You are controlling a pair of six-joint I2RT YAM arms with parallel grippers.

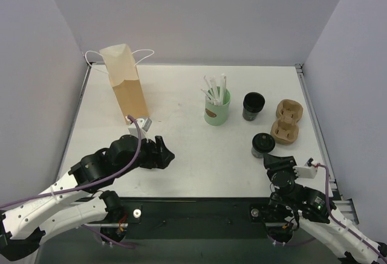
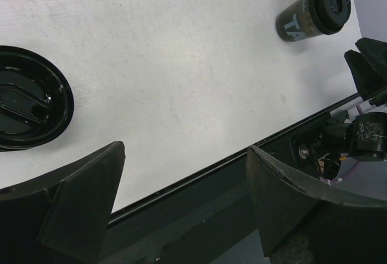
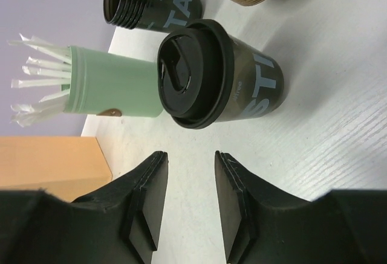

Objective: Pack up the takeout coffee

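The takeout coffee (image 1: 263, 145) is a black paper cup with a black lid, standing upright at the right of the table. In the right wrist view the takeout coffee (image 3: 211, 77) stands just ahead of my right gripper (image 3: 190, 155), whose jaws are partly open with only bare table between them. From above, the right gripper (image 1: 269, 159) sits just on the near side of the cup without touching it. My left gripper (image 1: 163, 153) hovers left of centre near the front edge; seen from its wrist, the left gripper (image 2: 186, 149) is wide open and empty, with the coffee (image 2: 314, 10) far off.
A tall brown paper bag (image 1: 124, 83) stands at the back left. A mint-green cup with white straws (image 1: 216, 108), a stack of lidless black cups (image 1: 253, 106) and brown cardboard carriers (image 1: 285, 122) stand behind the coffee. Flat black lids (image 2: 24, 98) lie by the left gripper.
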